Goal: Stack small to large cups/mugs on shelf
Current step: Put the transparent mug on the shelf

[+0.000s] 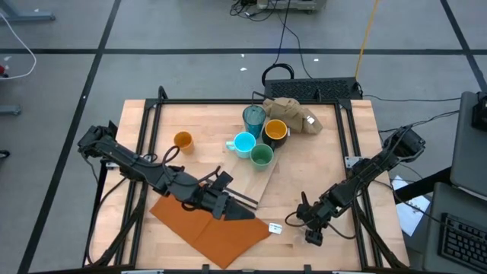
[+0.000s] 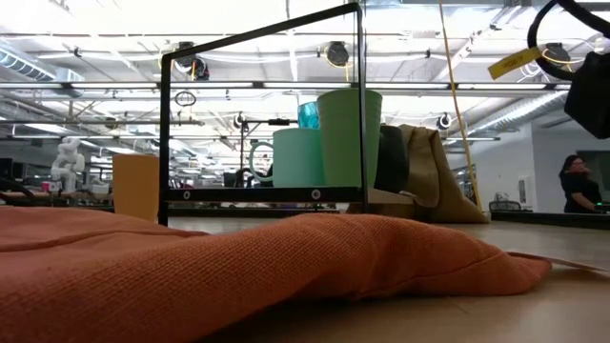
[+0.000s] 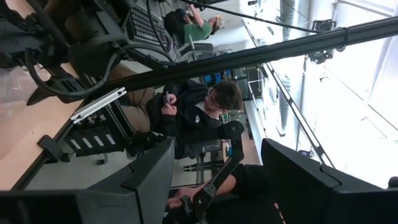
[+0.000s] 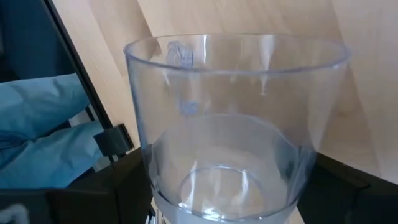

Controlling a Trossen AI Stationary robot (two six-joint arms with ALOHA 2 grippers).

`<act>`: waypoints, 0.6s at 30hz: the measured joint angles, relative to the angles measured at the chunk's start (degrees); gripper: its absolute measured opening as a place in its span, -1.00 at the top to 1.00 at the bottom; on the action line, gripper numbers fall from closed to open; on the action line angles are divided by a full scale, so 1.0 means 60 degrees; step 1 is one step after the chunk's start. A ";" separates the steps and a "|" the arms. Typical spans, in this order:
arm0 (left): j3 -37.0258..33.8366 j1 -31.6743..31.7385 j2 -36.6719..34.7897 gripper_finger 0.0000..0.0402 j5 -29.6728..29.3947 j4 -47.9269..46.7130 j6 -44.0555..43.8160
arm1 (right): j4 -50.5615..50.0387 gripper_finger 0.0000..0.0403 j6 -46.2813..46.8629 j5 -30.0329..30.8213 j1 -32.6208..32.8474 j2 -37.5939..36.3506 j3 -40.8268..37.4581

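Note:
A teal tumbler (image 1: 253, 118), a dark yellow-lined mug (image 1: 275, 131), a light blue mug (image 1: 243, 143) and a green cup (image 1: 262, 156) stand close together on the far part of the pale wooden shelf (image 1: 263, 181). An orange cup (image 1: 183, 140) stands alone on the table to their left. The clear glass (image 4: 233, 124) is upright near the table's right front, with my right gripper (image 1: 310, 227) around its lower part. My left gripper (image 1: 222, 199) hangs open above the shelf's near end, and its wrist view shows only the room between its fingers. My right gripper has the clear glass's lower wall (image 4: 155, 180) between its two fingers (image 4: 121, 186), one on each side. The fingers slant down from the table's right side. The glass is upright with its rim up. Its base is hidden, so I cannot tell whether it rests on the table.
A tan cloth lump (image 1: 293, 114) lies behind the cups at the far edge. An orange-brown sheet (image 1: 209, 224) covers the near left of the table, under my left arm. A black frame (image 1: 346, 152) runs along the table's sides. People sit in the room beyond.

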 joint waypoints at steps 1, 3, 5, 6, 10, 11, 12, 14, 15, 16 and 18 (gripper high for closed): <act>0.0000 0.0000 0.0000 -0.21 0.0003 0.0000 0.0024 | -0.0001 -0.47 0.0000 0.0002 0.0000 0.0000 0.0000; 0.0000 -0.0017 0.0000 -0.21 0.0003 0.0000 0.0028 | -0.0009 -0.51 0.0001 -0.0006 0.0000 0.0000 0.0000; 0.0000 -0.0061 0.0000 -0.21 -0.0001 0.0001 0.0019 | -0.0012 -0.54 0.0001 -0.0027 0.0000 0.0000 0.0000; 0.0000 -0.0070 0.0000 -0.21 0.0003 0.0001 0.0012 | -0.0019 -0.54 0.0002 -0.0037 0.0000 0.0000 0.0000; 0.0000 -0.0124 0.0000 -0.21 0.0003 0.0050 -0.0004 | 0.0061 -0.51 -0.0119 -0.0047 0.0000 0.0000 0.0000; 0.0000 -0.0137 0.0000 -0.21 0.0003 0.0069 0.0001 | 0.0110 -0.50 -0.0190 -0.0048 0.0000 0.0000 0.0000; 0.0000 -0.0142 0.0000 -0.21 0.0003 0.0068 -0.0001 | 0.0137 -0.49 -0.0268 -0.0045 0.0000 -0.0004 0.0000; 0.0000 -0.0142 0.0000 -0.21 0.0003 0.0066 0.0002 | 0.0144 -0.50 -0.0480 -0.0041 -0.0020 -0.0007 0.0000; 0.0000 -0.0142 0.0000 -0.21 0.0000 0.0066 0.0000 | 0.0185 -0.50 -0.0583 -0.0045 -0.0048 -0.0007 0.0000; 0.0000 -0.0142 0.0000 -0.21 -0.0001 0.0066 0.0002 | 0.0271 -0.51 -0.0665 -0.0043 -0.0076 -0.0007 0.0000; 0.0000 -0.0142 0.0000 -0.21 -0.0001 0.0069 0.0005 | 0.0422 -0.53 -0.0780 -0.0034 -0.0133 -0.0056 0.0000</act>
